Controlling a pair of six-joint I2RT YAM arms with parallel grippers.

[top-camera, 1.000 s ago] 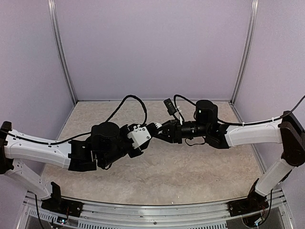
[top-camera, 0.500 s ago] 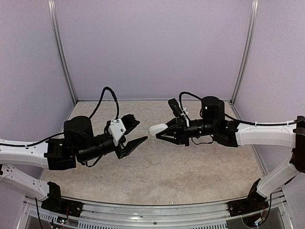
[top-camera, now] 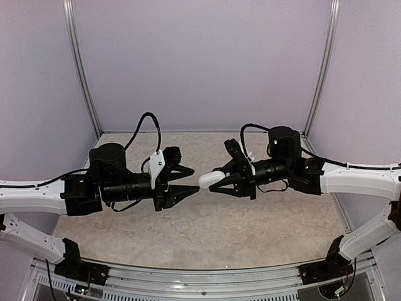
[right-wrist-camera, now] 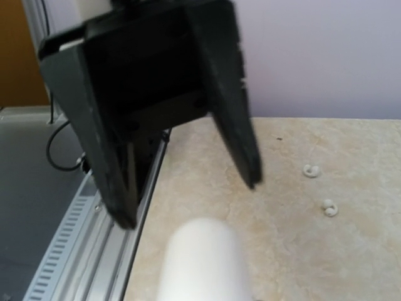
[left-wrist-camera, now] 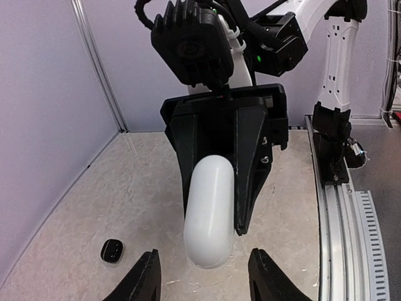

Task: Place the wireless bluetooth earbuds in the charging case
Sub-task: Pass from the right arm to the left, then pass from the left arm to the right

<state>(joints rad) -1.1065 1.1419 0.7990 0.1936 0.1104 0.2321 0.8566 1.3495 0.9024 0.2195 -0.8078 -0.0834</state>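
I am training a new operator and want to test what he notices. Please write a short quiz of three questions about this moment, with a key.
1. True or false: the white charging case lies on the table.
2. Which jaws hold the case? A) the left jaws B) the right jaws C) both
3. How many white earbuds show on the table in the right wrist view?
Key: 1 false, it is held in the air; 2 B; 3 two.

Items counted. Robot arms: two, namely left arm point(top-camera: 37, 195) and right arm point(top-camera: 360, 179). White charging case point(left-wrist-camera: 210, 213): one. White earbuds point(right-wrist-camera: 311, 170) point(right-wrist-camera: 329, 209): two. Small black item point(left-wrist-camera: 111, 251), kind not determinable: one.
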